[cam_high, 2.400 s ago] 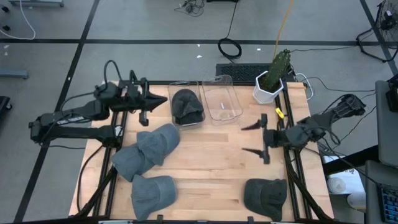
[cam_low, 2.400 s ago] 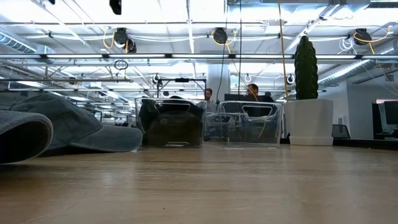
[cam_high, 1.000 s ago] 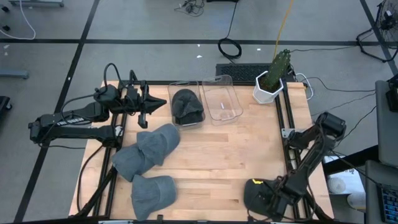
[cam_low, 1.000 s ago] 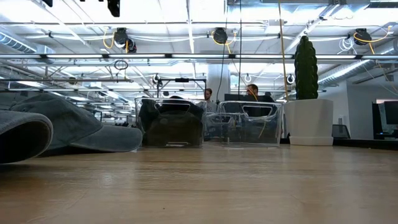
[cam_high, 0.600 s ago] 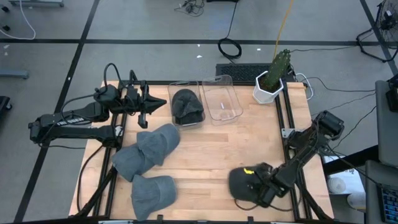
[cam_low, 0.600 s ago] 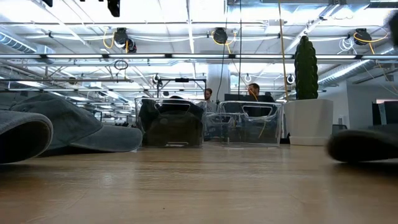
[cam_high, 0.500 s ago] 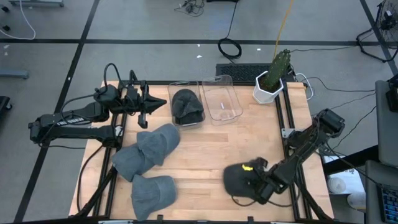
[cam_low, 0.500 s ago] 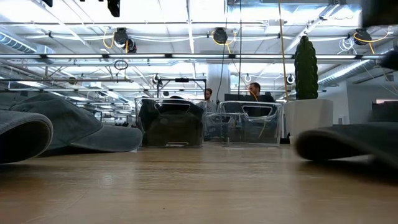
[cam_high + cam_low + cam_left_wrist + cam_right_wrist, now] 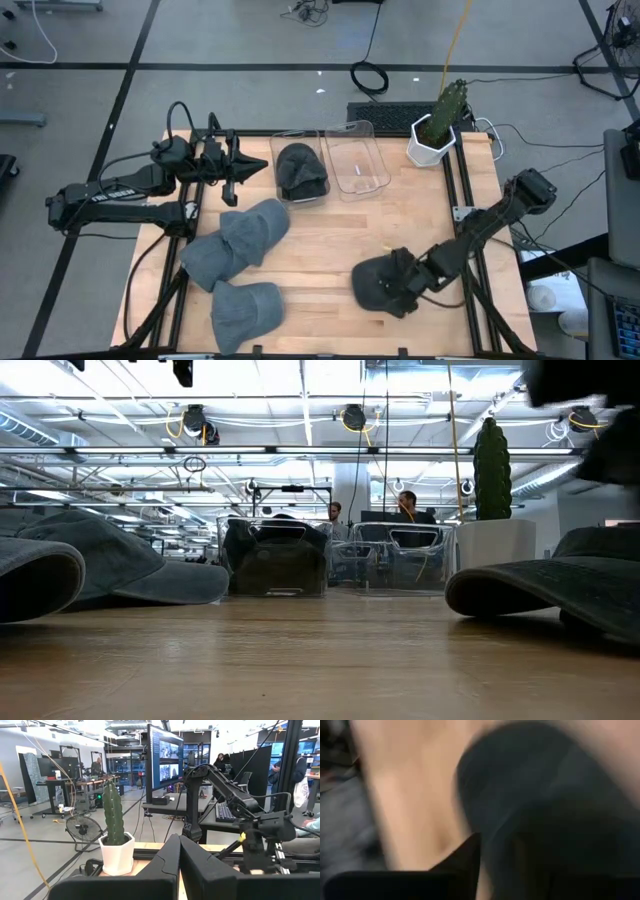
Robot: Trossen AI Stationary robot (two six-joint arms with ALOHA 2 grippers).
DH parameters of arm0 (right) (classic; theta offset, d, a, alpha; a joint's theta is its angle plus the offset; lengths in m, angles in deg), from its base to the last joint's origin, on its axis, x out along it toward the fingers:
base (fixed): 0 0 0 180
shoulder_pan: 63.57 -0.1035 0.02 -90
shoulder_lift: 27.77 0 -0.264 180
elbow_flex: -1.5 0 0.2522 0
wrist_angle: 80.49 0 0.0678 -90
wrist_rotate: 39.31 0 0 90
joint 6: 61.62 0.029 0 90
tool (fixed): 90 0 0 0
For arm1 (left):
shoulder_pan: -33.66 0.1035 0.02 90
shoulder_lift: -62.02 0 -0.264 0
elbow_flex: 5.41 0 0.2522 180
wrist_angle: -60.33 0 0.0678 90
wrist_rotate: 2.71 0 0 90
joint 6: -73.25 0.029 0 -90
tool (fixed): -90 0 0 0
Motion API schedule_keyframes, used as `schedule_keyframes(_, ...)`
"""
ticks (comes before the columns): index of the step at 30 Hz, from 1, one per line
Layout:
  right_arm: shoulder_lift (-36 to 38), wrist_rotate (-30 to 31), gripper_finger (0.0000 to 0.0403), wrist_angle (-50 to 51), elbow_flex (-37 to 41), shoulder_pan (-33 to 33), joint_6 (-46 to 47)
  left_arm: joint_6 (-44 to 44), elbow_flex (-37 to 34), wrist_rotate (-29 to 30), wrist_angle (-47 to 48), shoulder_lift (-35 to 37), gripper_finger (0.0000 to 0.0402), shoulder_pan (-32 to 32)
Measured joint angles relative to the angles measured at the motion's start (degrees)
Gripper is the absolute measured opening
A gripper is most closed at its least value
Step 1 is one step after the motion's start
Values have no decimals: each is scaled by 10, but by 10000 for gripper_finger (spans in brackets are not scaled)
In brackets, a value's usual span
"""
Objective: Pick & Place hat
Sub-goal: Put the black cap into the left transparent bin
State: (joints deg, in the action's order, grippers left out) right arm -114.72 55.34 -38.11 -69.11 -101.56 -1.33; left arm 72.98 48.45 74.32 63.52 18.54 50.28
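Dark charcoal cloth cap sits on the pale wooden table, near the front edge, right of centre; in the low view its brim rests flat on the wood at the right side. Right gripper is low over the cap's right side, arm reaching in from its base at the table's right rail, gripper pointing steeply down, wrist well above the cap. Right wrist view is all motion blur: dark cloth filling most of it, wood beside it, one finger just made out against the cap's edge. Can't tell whether the jaws grip the cap or stand clear of it; contact point is hidden under the wrist from above. Left gripper parked at the back-left corner, arm folded along the left rail, fingers pressed together, nothing in them. Just beside it, clear plastic bin with a dark cap inside, and a second clear plastic bin touching it. Three grey-blue caps lie in a loose pile at front left, well apart from the dark one. Green cactus in a white pot stands at the back-right corner. People show at desks in the room behind.
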Motion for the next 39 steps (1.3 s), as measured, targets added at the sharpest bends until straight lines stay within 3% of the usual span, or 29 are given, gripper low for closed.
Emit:
schedule_keyframes(3,17,-76,148,1,19,-34,116,0,0,0,0,0,8,0)
schedule_keyframes(5,40,-72,169,5,37,-71,207,0,0,0,0,0,8,0)
schedule_keyframes(7,67,-21,185,-9,59,-120,308,0,0,0,0,0,8,0)
schedule_keyframes(12,96,218,210,-121,139,-240,532,0,0,0,0,0,8,0)
schedule_keyframes(17,51,218,207,-155,188,-286,655,0,0,0,0,0,8,0)
schedule_keyframes(23,17,210,200,-181,196,-288,676,0,0,0,0,0,8,0)
schedule_keyframes(35,-35,454,199,-194,197,-241,612,0,0,0,0,0,8,0)
schedule_keyframes(39,-51,496,199,-199,197,-212,583,0,0,0,0,0,8,0)
